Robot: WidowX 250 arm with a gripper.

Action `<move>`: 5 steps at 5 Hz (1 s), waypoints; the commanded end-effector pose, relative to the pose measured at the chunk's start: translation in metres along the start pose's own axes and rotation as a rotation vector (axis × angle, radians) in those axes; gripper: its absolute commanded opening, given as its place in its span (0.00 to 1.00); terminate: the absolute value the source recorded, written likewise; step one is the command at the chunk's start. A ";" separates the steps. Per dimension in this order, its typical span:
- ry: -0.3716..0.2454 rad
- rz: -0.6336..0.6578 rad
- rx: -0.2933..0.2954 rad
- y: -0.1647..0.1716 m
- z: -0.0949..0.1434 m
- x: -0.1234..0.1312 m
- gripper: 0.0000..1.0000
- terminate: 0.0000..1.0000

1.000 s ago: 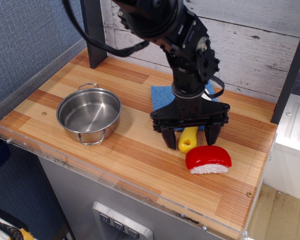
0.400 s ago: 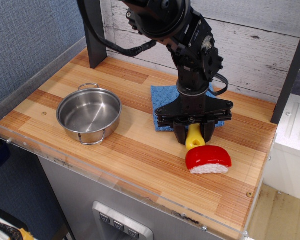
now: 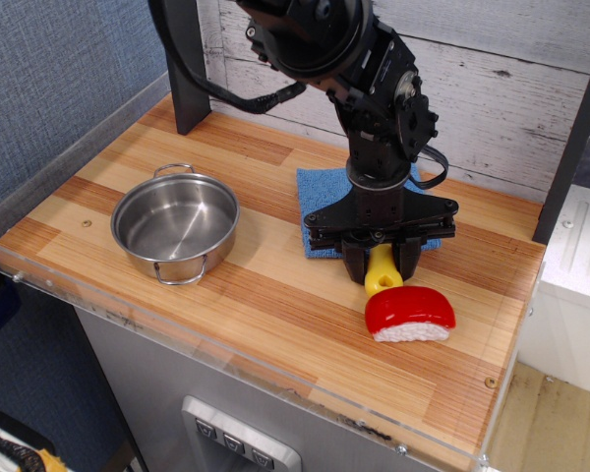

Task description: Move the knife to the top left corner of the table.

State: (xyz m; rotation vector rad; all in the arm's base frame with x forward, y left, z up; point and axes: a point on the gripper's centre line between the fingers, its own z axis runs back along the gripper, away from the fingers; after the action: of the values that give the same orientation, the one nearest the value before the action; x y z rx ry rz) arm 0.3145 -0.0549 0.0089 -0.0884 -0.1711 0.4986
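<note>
The gripper (image 3: 381, 267) pinches the chunky yellow handle of the knife (image 3: 383, 275), its fingers pressed against both sides, low over the striped wooden table (image 3: 275, 295) beside the blue cloth (image 3: 320, 197). The smooth, rigid plastic knife looks light but slippery, so the thick handle suits gripping.

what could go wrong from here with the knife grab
The tool is closed on only the yellow handle of the knife, near its end, so the knife may pivot or slip when lifted. The sushi toy sits right beside the handle and could get bumped. The steel pot lies toward the table's left side, so a low carry might clip it.
</note>
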 end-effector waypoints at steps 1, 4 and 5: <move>-0.087 -0.004 -0.069 -0.015 0.049 0.002 0.00 0.00; -0.185 0.146 -0.146 0.000 0.123 0.018 0.00 0.00; -0.231 0.279 -0.121 0.015 0.138 0.032 0.00 0.00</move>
State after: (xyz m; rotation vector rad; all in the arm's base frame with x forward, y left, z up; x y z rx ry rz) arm 0.3090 -0.0214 0.1285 -0.1476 -0.3567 0.7828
